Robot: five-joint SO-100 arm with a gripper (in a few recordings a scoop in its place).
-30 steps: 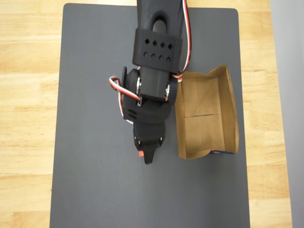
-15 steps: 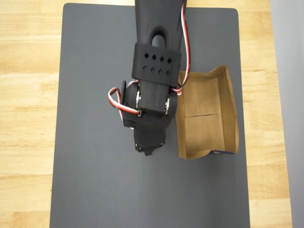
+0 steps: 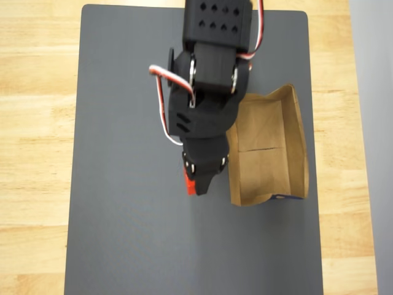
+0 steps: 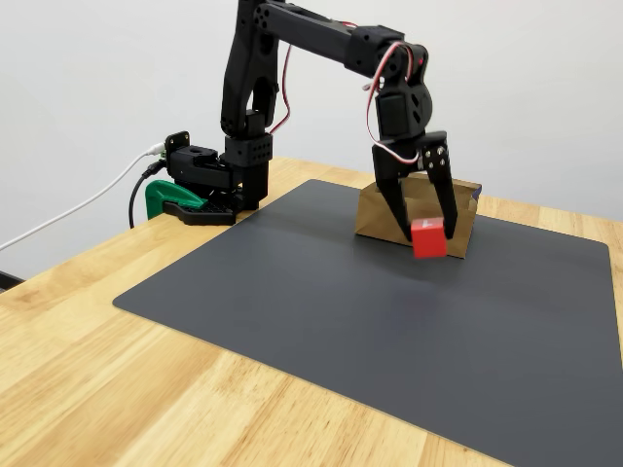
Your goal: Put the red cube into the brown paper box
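Gripper (image 4: 421,236) clamped on red cube (image 4: 427,237), cube apparently lifted clear of mat, just beside brown paper box (image 3: 270,147). Carry step in hand. Next: swing over box, lower, release inside.

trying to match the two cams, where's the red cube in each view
Overhead view: the red cube peeks out at the gripper tip, just left of the brown paper box.
Fixed view: right of centre, between the gripper's fingers, in front of the box.
Shared landmark: the brown paper box.
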